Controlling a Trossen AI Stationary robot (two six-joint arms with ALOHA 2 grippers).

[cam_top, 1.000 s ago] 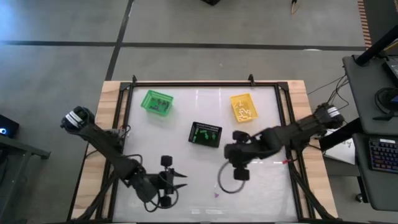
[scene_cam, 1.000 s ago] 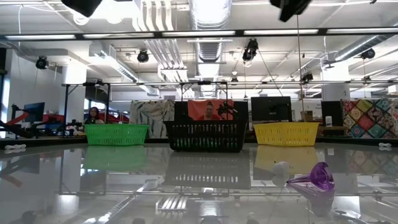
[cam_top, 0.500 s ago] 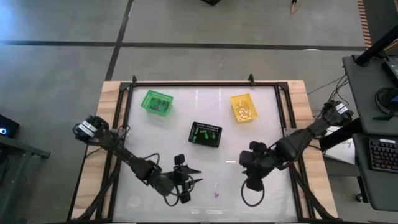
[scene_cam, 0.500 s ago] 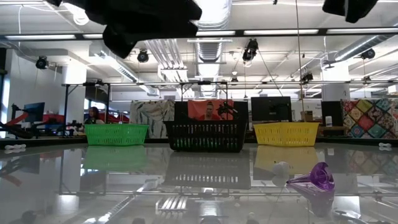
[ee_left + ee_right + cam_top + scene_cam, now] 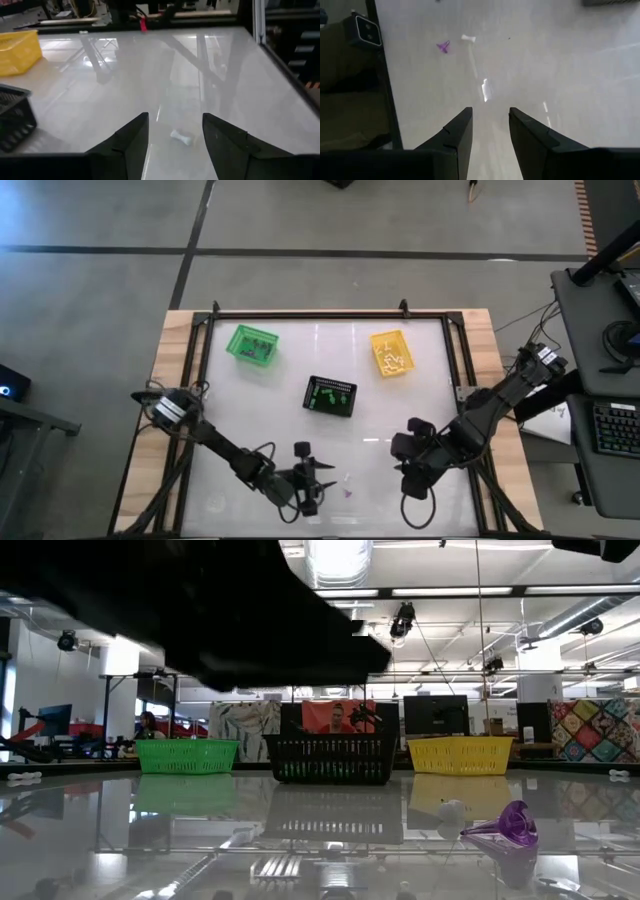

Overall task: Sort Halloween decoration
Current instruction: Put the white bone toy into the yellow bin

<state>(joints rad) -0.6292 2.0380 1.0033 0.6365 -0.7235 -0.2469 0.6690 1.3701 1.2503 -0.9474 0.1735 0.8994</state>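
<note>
Trinkets on the glass: a tiny white bone-shaped plastic trinket lies flat on the white tabletop near the front edge, and a small purple plastic witch-hat trinket lies just beside it; they look apart, not touching.
Same pair from my right wrist: the white piece and the purple one sit side by side, well ahead of my right fingers.
Sorted trinkets: small pieces already lie in all three baskets, too small for me to tell one from another.
My left gripper: low over the front of the table, pointed at the white trinket, which shows just beyond the gap between my two dark fingers; jaws spread apart, nothing between them.
My right gripper: over the front right part of the table, away from both loose trinkets; fingers parted, holding nothing.
Green plastic basket: back left of the table.
Black plastic basket: middle of the table, nearer me than the other two.
Yellow plastic basket: back right.
Room behind: a person shows far off past the green basket.
</note>
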